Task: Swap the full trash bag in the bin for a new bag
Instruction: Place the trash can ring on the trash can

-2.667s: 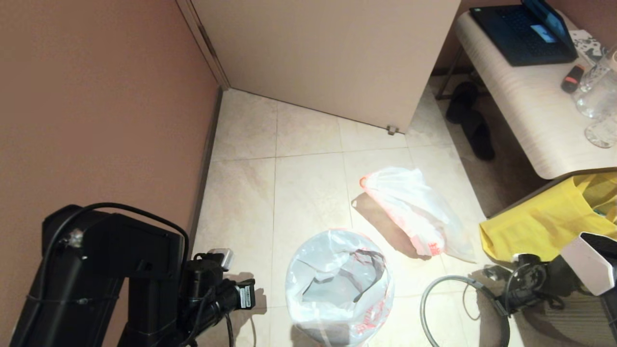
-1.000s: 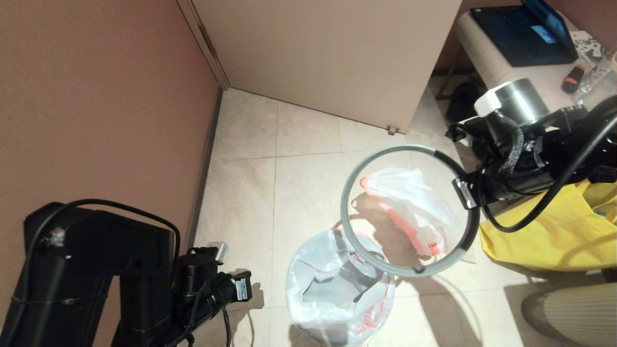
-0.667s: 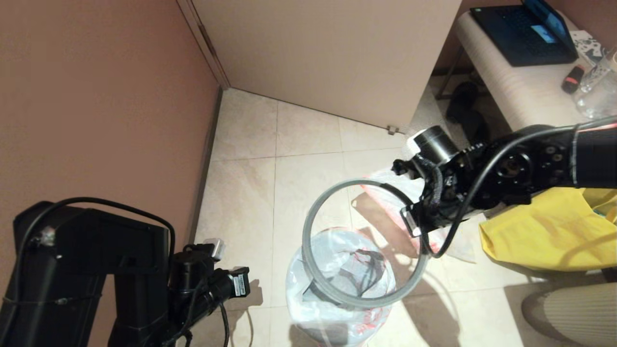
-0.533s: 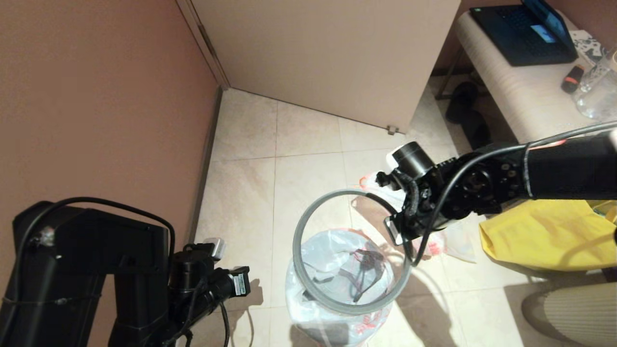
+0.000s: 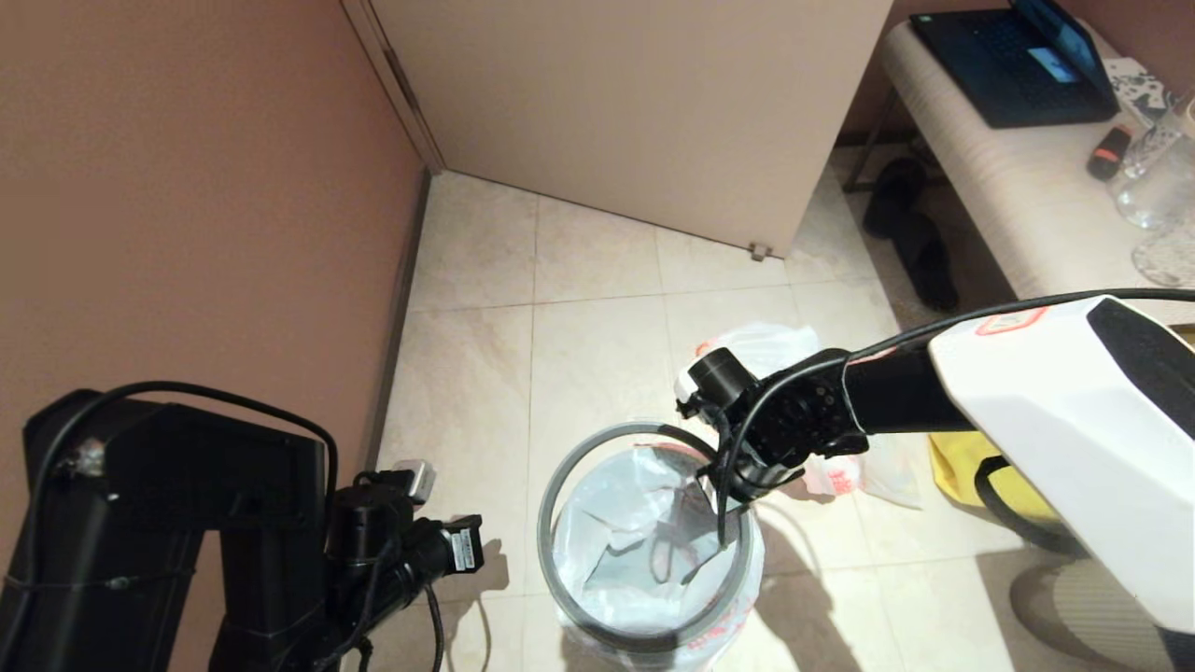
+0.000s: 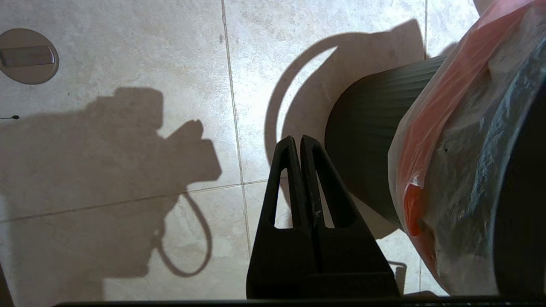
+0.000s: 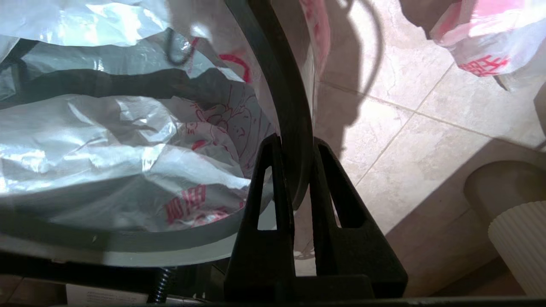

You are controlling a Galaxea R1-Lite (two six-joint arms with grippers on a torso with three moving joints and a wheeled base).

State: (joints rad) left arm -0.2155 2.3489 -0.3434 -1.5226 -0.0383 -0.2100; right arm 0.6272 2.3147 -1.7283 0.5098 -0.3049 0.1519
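In the head view, the bin (image 5: 644, 644) is seen low in the middle, lined with the new bag (image 5: 616, 551), and the grey hoop (image 5: 560, 467) is held over its mouth by the right gripper (image 5: 733, 485). The full trash bag (image 5: 840, 471) lies on the floor tiles (image 5: 597, 355) just behind the right arm, which covers most of it. The yellow tote (image 5: 952, 462) is almost fully hidden by the same arm. The left gripper can be made out here, at the end of the dark left arm at the lower left.

In the left wrist view, the left gripper (image 6: 300, 143) is shown with its jaws pressed together and empty, above the tiles and beside the ribbed black wall of the bin (image 6: 367, 140). The pink band of the new bag (image 6: 431, 106) is folded over the rim.

In the right wrist view, the right gripper (image 7: 296, 147) is seen clamped on the grey hoop (image 7: 286, 102), with one finger on each side. The red cartoon drawing on the new bag (image 7: 128, 140) is visible only here. A corner of the full trash bag (image 7: 482, 42) is cut off at the edge
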